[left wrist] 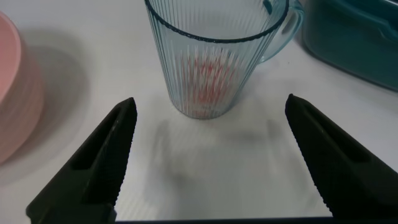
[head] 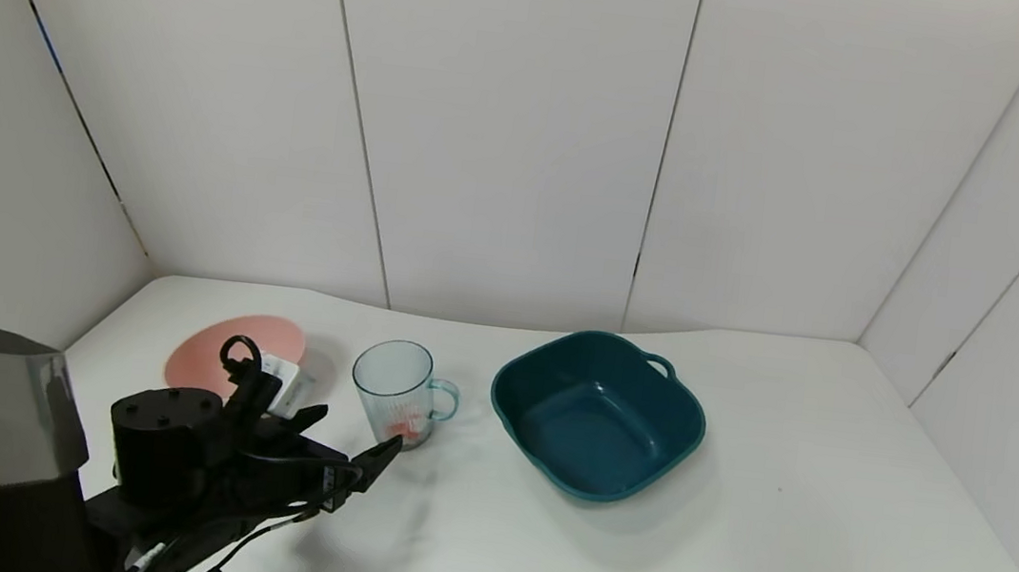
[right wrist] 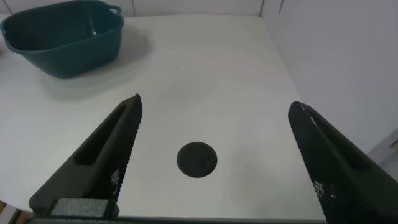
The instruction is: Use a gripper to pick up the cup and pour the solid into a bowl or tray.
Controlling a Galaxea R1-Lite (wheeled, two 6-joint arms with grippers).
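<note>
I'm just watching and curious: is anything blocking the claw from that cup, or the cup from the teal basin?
Nothing visible. The left claw is open with bare table up to the cup, and only bare table lies between the cup and the basin.

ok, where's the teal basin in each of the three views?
Head view: teal basin right of centre on the table, to the right of the cup.
Left wrist view: only its edge at the upper right corner, beyond the cup's handle.
Right wrist view: upper left, empty.
Shared landmark: its cut-out handle.
</note>
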